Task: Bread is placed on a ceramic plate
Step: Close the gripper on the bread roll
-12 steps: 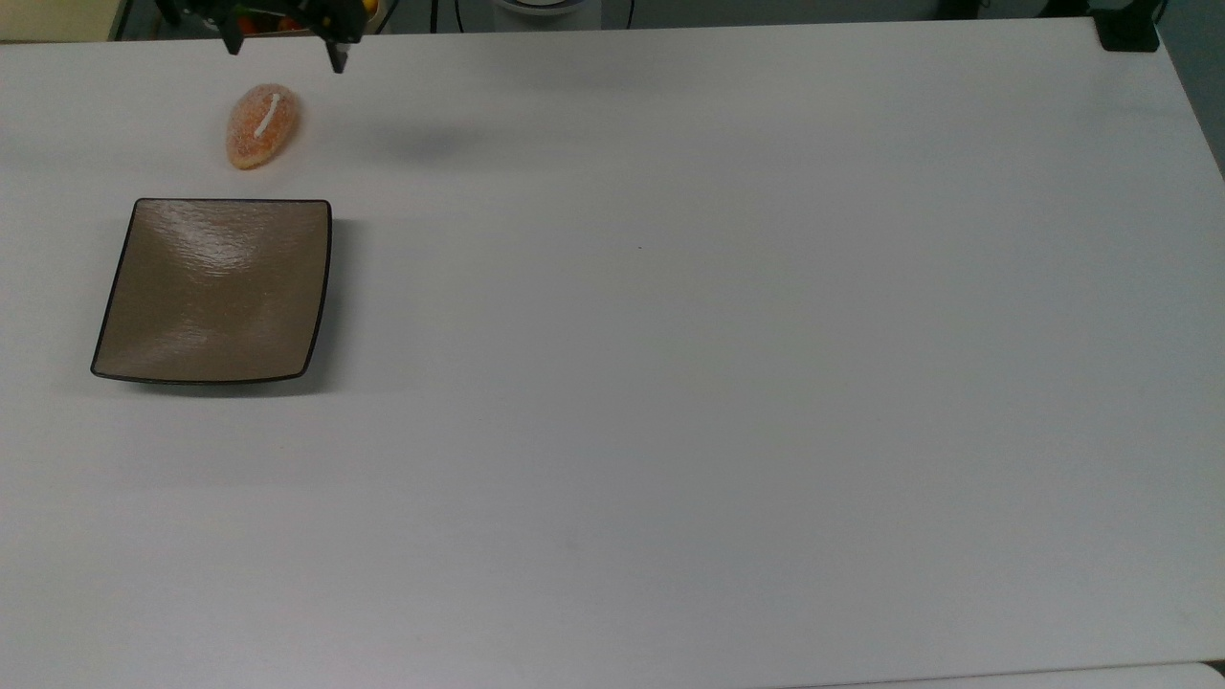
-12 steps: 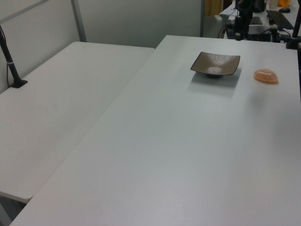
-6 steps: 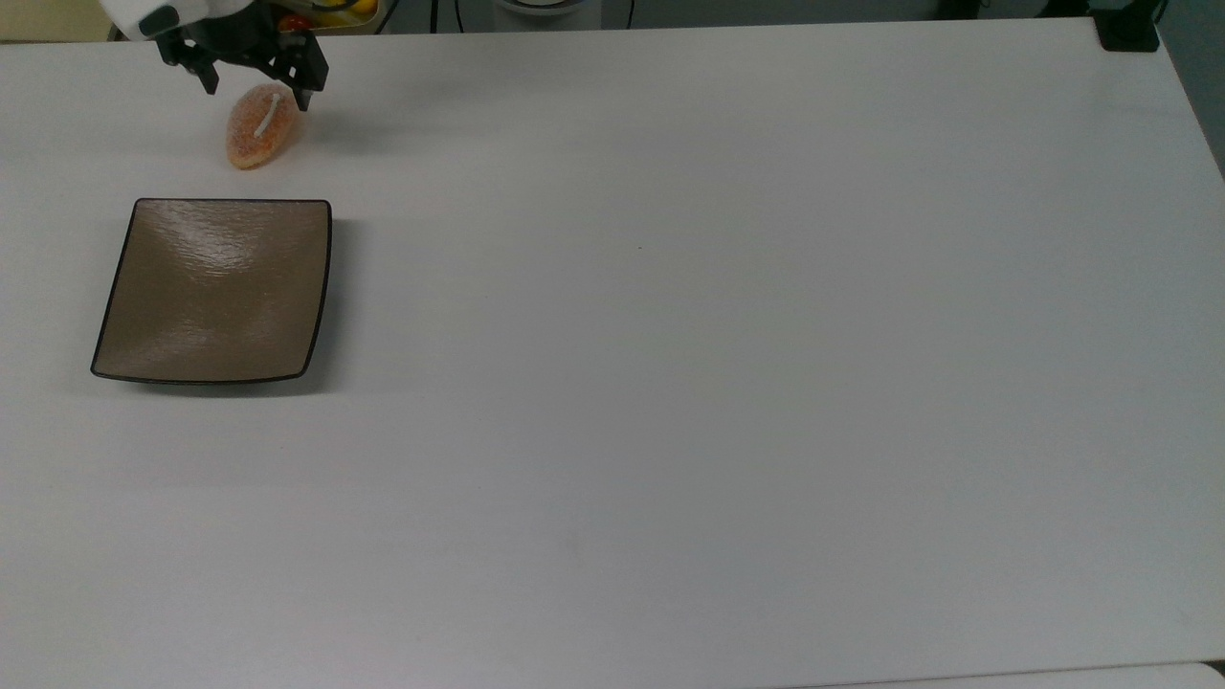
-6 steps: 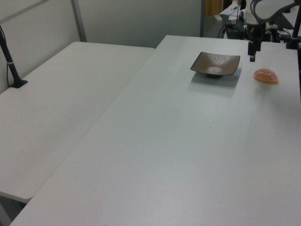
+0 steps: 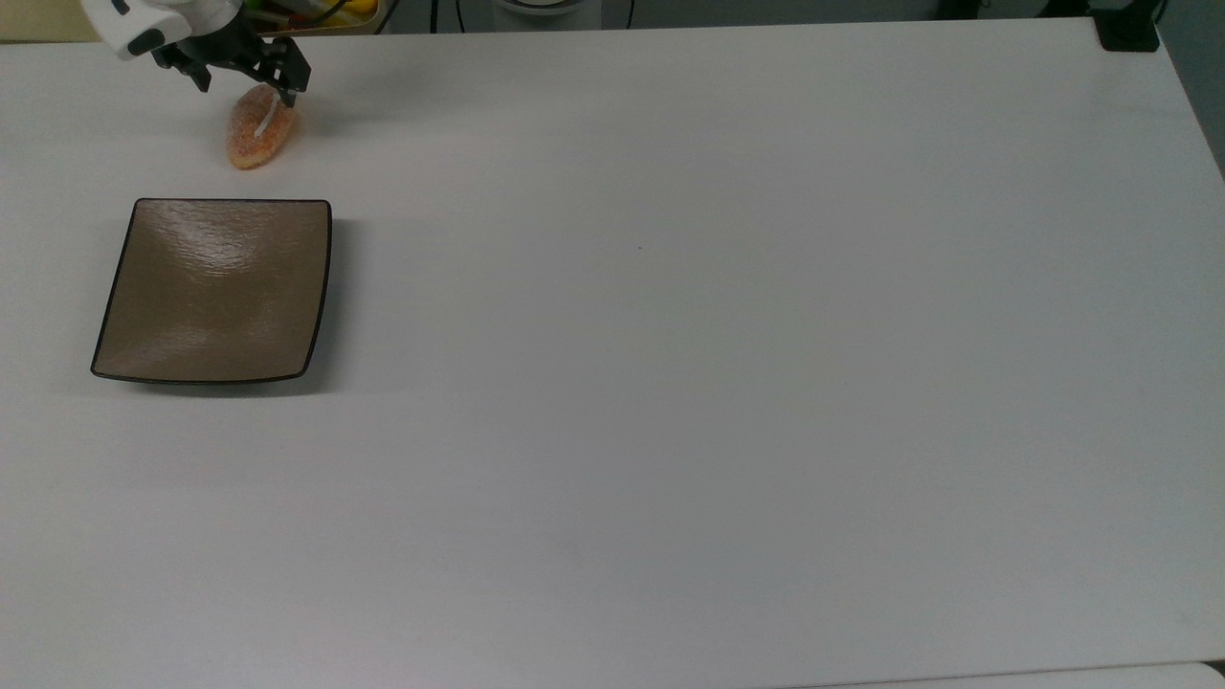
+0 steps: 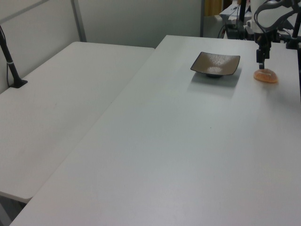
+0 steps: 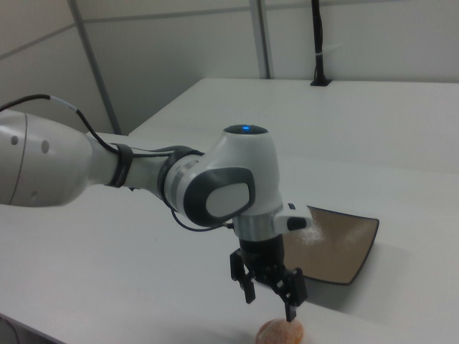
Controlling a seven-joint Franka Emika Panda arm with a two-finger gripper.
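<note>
The bread (image 5: pixel 255 137), a small orange-brown bun with a white stripe, lies on the white table near the top view's upper left corner. It also appears in the left view (image 6: pixel 265 76) and at the right view's bottom edge (image 7: pixel 281 333). The square brown ceramic plate (image 5: pixel 215 287) sits bare just below the bun in the top view, to the bun's left in the left view (image 6: pixel 215 64), and behind the bun in the right view (image 7: pixel 337 247). My gripper (image 5: pixel 247 88) is open, hanging just above the bun's far end with its fingers (image 7: pixel 292 309) spread and nothing between them (image 7: pixel 271 304).
The white table (image 5: pixel 718 383) stretches wide to the top view's right. A black clamp (image 5: pixel 1127 29) sits at its far right corner. A second white table (image 6: pixel 61 103) adjoins on the left view's left, with a black post (image 6: pixel 11 66) on it.
My gripper came in from beyond the table's far edge, moved toward the top view's left and dropped lower over the bun. Bread and plate stayed put.
</note>
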